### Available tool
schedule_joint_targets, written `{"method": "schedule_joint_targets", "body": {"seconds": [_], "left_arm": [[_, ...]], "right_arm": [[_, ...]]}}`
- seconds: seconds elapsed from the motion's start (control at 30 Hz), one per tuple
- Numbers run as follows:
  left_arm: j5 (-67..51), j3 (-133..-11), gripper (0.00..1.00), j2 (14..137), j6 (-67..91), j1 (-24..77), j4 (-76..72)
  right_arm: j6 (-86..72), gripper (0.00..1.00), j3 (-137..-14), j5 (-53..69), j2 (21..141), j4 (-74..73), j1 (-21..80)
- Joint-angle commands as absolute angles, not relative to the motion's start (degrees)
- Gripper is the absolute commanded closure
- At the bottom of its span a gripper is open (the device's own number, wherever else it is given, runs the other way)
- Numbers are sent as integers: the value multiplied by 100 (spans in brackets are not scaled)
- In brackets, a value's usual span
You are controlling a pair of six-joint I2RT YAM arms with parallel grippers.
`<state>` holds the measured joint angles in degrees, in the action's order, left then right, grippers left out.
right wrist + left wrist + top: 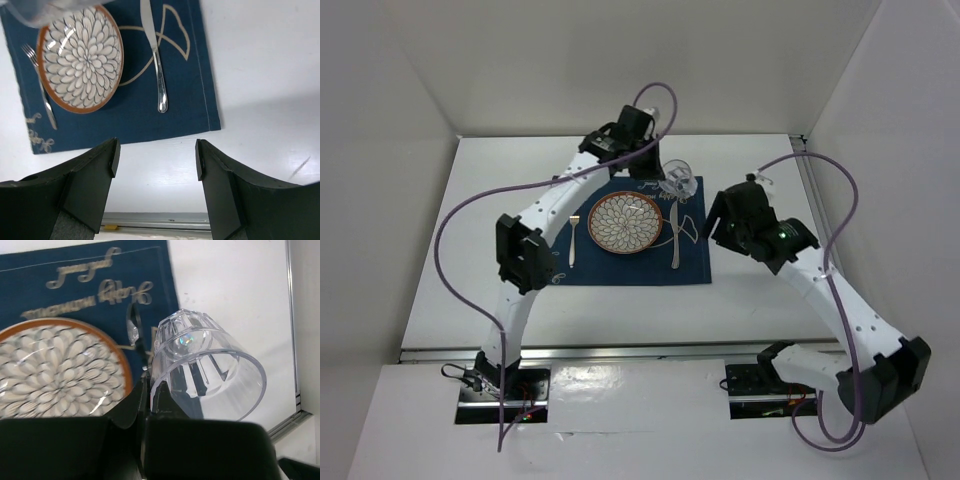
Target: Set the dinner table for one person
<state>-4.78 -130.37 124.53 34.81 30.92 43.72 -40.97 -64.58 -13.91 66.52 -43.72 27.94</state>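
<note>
Top external view, and the big white table [460,260] fills the floor of the scene, running from the arm bases at the near edge out to the far wall, with everything but the glass resting on it. At its middle lies the navy placemat [620,268], a pale fish outline on its right half and looping script near its far right corner. Centred on the mat sits the round plate [625,222], orange rim, white petal pattern, lying flat.

Over to the left arm: it reaches from the near left across to the far right corner of the mat. There the left gripper [149,399] is pinching a clear glass [207,375] by the wall at its rim, fingers pressed together on it. The glass is tipped over, mouth towards the wrist camera and base pointing away. It sits over the mat's far right corner and the bare table just beside it; it is held clear of the surface.

The right gripper [156,159] hangs over the table to the right of the mat, jaws spread wide, nothing between them.

On the mat, the knife [674,240] lies just right of the plate, across the fish drawing, running near to far. The fork [573,240] lies just left of the plate, parallel to the knife
</note>
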Motion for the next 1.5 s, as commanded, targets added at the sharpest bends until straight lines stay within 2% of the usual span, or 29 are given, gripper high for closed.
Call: {"method": "schedule_joint_targets", "body": {"seconds": [0.0,0.23,0.53,1.13,1.23,1.4,1.47], "left_arm": [[-326,-13824,100,12987,3506,3331,4456],[508,-13841,100,13446,4042,3454,3419],[1028,-14264,100,14220,4148,3454,2997],[686,-14335,99,14651,4386,3226,2707],[563,-14528,92,14739,4438,3226,2759],[510,-14476,91,14792,4491,3226,2708],[510,-14476,81,14792,4491,3226,2707]], "right_arm": [[-4709,27,-6311,-1898,5960,-4798,2655],[-5054,27,-6003,-1986,4967,-5142,2654],[-5159,27,-5827,-1864,4852,-5563,2654],[-5045,27,-5722,-1591,5010,-5396,2654],[-5045,27,-5722,-1591,5010,-5457,2654],[-5045,27,-5722,-1644,5010,-5520,2654],[-5045,27,-5722,-1644,5010,-5520,2654]]}}
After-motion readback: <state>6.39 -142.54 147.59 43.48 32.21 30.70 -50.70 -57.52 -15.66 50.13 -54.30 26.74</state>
